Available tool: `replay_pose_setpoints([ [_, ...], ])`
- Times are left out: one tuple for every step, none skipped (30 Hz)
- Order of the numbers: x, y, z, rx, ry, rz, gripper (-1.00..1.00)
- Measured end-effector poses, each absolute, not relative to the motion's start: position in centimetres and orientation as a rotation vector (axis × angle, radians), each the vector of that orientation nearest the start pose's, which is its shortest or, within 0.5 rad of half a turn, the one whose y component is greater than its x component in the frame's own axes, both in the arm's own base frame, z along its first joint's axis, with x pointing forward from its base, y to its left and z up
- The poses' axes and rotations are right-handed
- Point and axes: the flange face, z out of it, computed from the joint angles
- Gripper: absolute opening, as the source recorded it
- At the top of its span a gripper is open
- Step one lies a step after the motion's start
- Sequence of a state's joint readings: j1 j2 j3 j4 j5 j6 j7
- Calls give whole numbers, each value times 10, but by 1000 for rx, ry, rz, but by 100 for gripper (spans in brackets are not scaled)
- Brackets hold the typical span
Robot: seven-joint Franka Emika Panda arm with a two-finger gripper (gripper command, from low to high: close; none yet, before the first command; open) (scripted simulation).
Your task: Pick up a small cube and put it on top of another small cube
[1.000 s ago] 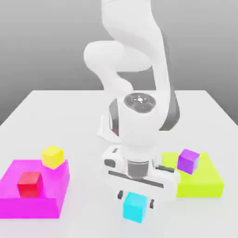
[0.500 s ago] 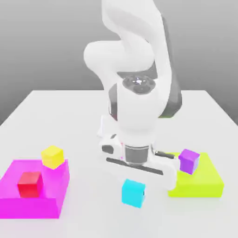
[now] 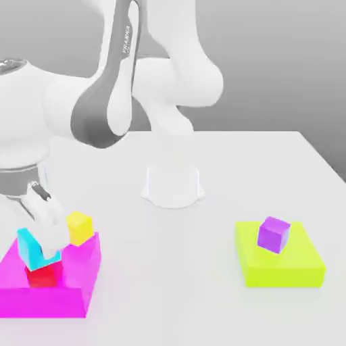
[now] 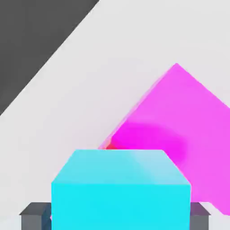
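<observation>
cyan cube | atop red cube | gripper jaws flanking it, grip unclear

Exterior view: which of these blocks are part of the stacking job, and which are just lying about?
Job:
- cyan cube, between the fingers of the hand
- red cube, directly under the cyan cube

Lying about:
- yellow cube, on the magenta block
- purple cube, on the lime block
- white table

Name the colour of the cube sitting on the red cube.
Cyan; it sits on the red cube. Best seen in the exterior view.
</observation>
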State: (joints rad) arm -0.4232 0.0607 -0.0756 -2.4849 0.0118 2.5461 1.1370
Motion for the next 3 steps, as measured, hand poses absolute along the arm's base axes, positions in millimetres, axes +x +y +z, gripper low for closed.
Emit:
replay_pose_setpoints([
  [416,-227,265,-2136,2301,0,100],
  [415,-227,261,-2136,2302,0,100],
  [416,-227,266,-2137,2302,0,100],
])
